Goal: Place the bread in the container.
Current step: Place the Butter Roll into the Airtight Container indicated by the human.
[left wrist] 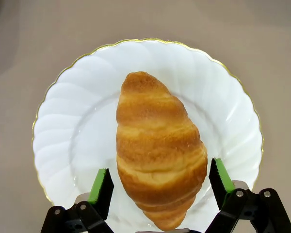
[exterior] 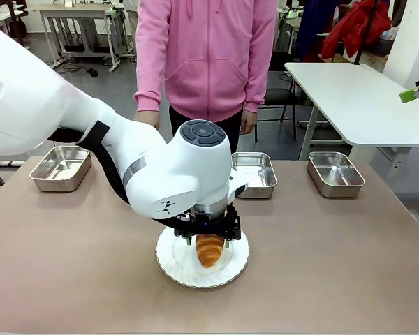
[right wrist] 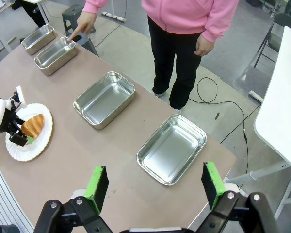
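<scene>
Left gripper (left wrist: 161, 171) hanging wide open, pads (left wrist: 99, 187) straddling bread (left wrist: 155, 136) on plate (left wrist: 68, 121) — nothing gripped yet. Closing too hard risking crushing crust; pinching near tapered end risking slip.

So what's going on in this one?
The left gripper, jaws open, straddles the bread on the white plate, not yet gripping it. The person's hand points into one steel container along the far side of the table. The right gripper hangs open above the table, holding nothing.
</scene>
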Robot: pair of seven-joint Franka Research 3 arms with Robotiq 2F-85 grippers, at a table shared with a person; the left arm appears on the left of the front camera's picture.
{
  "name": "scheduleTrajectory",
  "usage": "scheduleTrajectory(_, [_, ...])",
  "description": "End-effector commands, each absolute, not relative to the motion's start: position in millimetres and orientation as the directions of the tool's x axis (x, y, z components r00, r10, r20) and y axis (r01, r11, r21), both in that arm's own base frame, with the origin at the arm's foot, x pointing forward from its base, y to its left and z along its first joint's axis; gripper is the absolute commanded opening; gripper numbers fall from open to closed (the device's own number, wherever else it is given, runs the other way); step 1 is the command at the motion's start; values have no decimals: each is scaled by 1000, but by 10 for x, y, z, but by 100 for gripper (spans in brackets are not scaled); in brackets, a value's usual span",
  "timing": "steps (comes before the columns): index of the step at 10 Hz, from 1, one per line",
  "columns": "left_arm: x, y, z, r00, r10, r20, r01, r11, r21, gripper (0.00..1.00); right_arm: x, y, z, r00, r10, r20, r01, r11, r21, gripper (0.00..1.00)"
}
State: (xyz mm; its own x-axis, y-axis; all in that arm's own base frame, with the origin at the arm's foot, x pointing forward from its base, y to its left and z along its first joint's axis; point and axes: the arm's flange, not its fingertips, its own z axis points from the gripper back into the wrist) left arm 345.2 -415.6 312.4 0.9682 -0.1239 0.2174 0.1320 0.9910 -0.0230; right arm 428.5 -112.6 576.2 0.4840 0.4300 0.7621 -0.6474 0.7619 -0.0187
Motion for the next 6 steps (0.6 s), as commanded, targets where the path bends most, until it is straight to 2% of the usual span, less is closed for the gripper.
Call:
scheduleTrajectory(1, [3496, -4251, 3048, 963, -114, 243, 122, 992, -15, 100, 4292, -1123, 5776, 473, 422, 773, -654, 757, -12, 100])
scheduleTrajectory(2, [3513, -4250, 3043, 963, -117, 242, 122, 993, -7, 97, 4292, -1123, 5776, 473, 422, 773, -654, 757, -12, 100])
scheduleTrajectory(3, [3525, -4249, 3038, 966, -114, 232, 117, 993, -1, 80, 4292, -1123, 5776, 473, 422, 773, -654, 757, -12, 100])
scheduleTrajectory(4, [3526, -4249, 3029, 967, -112, 229, 115, 993, -2, 77, 4292, -1123, 5776, 473, 422, 773, -654, 757, -12, 100])
scheduleTrajectory(5, [3525, -4249, 3026, 967, -113, 229, 116, 993, 1, 61, 4292, -1123, 5776, 473, 422, 773, -654, 757, -12, 100])
scheduleTrajectory(6, [3541, -4244, 3024, 963, -103, 249, 102, 995, 20, 58, 4292, -1123, 5776, 473, 422, 773, -654, 757, -12, 100])
